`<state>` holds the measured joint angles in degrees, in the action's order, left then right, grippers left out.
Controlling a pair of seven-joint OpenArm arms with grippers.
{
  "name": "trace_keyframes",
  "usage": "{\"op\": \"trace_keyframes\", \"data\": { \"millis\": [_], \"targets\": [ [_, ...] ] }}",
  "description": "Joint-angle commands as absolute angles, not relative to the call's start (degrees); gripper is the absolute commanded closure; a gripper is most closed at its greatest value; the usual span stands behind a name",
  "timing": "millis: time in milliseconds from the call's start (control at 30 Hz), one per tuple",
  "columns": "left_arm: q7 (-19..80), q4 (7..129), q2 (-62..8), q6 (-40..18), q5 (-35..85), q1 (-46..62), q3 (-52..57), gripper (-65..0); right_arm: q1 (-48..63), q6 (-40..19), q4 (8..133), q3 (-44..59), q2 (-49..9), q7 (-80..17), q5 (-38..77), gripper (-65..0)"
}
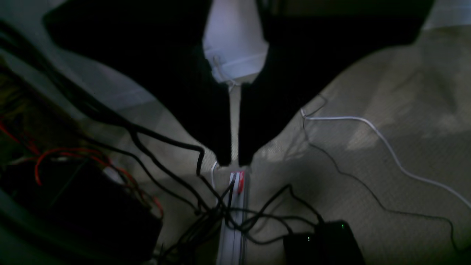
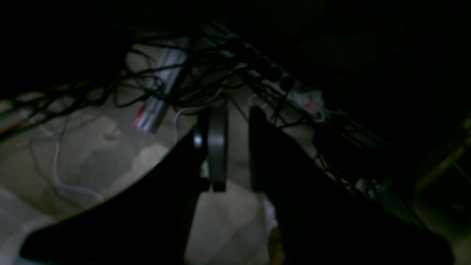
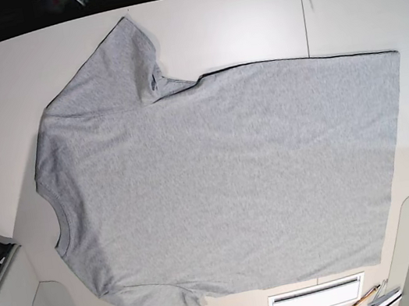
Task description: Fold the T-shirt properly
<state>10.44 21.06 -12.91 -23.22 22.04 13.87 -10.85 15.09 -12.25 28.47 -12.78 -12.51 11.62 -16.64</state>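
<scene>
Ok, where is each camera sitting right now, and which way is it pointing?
Left wrist: on the left arm, facing down past the shut left claw at the floor, black cables and a red-tagged rail.
Right wrist: on the right arm, dim, facing down past the open right claw at floor.
Base: overhead, looking straight down at the T-shirt spread flat on the table; no arm shows.
Shared: both wrist views show the rail and cables.

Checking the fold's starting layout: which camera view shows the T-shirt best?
The base view: the T-shirt lies flat and spread out on the white table, whole outline visible. Both wrist views show only floor and cables, no shirt.
</scene>
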Motion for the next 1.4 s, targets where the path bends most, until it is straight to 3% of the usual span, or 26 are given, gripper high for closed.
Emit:
{"op": "trace_keyframes", "data": {
  "millis": [0, 233, 567, 933, 1367],
  "targets": [
    [10.6, 22.2, -13.7, -23.8, 22.6, 15.0, -10.8, -4.3, 16.6, -12.8, 30.4, -12.7, -13.8, 12.2, -15.8, -9.3],
    [14.7, 29.6, -18.0, -23.8, 28.9, 21.1, -8.6, -4.3, 26.3, -16.8, 43.6, -12.7, -19.7, 12.2, -8.4, -9.3],
    [21.3, 42.4, -20.2, -26.0, 32.6, 31.6, 9.7, -4.3, 40.2, -18.5, 61.1, -12.7, -27.2, 12.2, -4.0, -9.3],
    [27.8, 63.4, -20.2, -26.6, 47.2, 49.1, 23.4, -4.3, 53.1, -18.5, 78.3, -12.5, -33.5, 11.4, 0.9, -9.3],
    [30.2, 90.6, -20.0, -27.7, 57.7, 63.4, 37.8, -4.3, 59.2, -18.5, 97.1, -4.6, -34.4, 6.0, 5.1, -9.3]
  ]
}}
